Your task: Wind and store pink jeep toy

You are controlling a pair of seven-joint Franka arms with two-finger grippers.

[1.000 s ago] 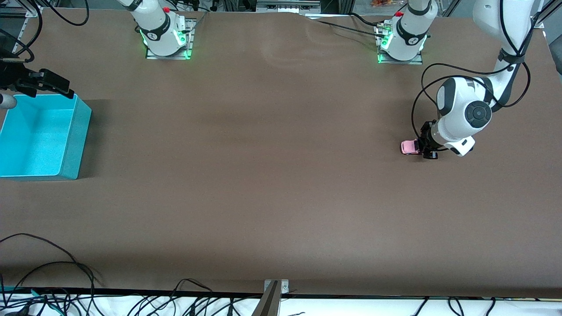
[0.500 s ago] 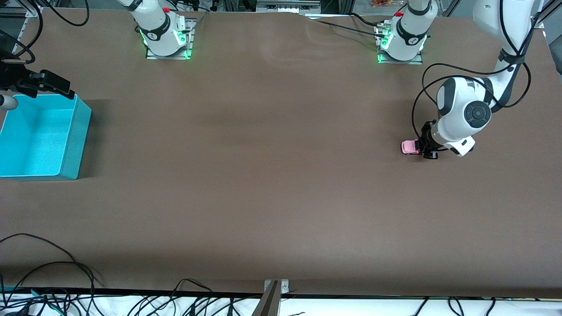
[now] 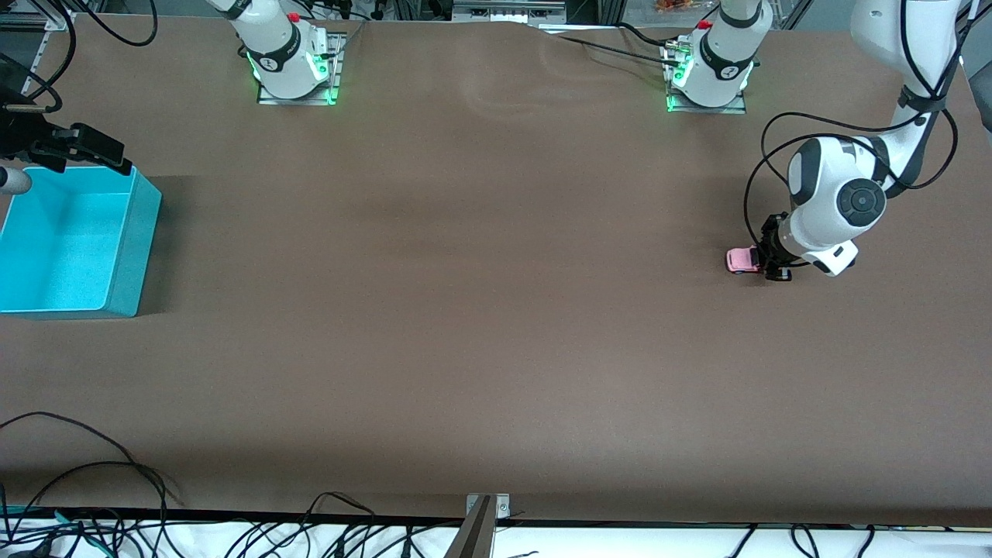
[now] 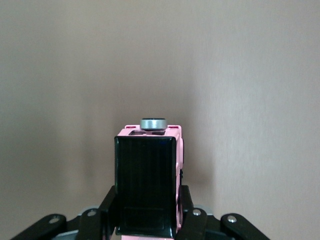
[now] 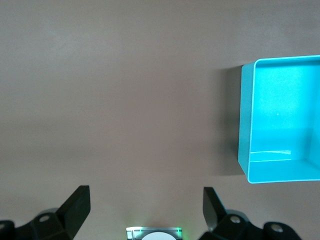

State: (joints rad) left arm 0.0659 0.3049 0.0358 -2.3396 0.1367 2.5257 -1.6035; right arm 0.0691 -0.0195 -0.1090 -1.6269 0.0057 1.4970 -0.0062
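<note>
The pink jeep toy (image 3: 742,260) is tiny, pink, with a black roof, and sits low at the table surface near the left arm's end. My left gripper (image 3: 763,263) is shut on its sides. In the left wrist view the jeep (image 4: 147,170) fills the space between the black fingers (image 4: 107,207), with a small silver disc at its front end. The turquoise bin (image 3: 136,232) stands at the right arm's end and holds nothing. My right gripper (image 3: 101,151) is open and empty, up over the table beside the bin (image 5: 243,125); its fingers (image 5: 77,202) stand wide apart.
The two arm bases (image 3: 294,66) (image 3: 707,74) glow green along the table's edge farthest from the front camera. Black cables (image 3: 85,480) lie at the edge nearest the front camera, beside a metal bracket (image 3: 486,511). Brown table lies between jeep and bin.
My left gripper has slid the jeep a short way along the table away from the bin. The right gripper has stayed beside the bin.
</note>
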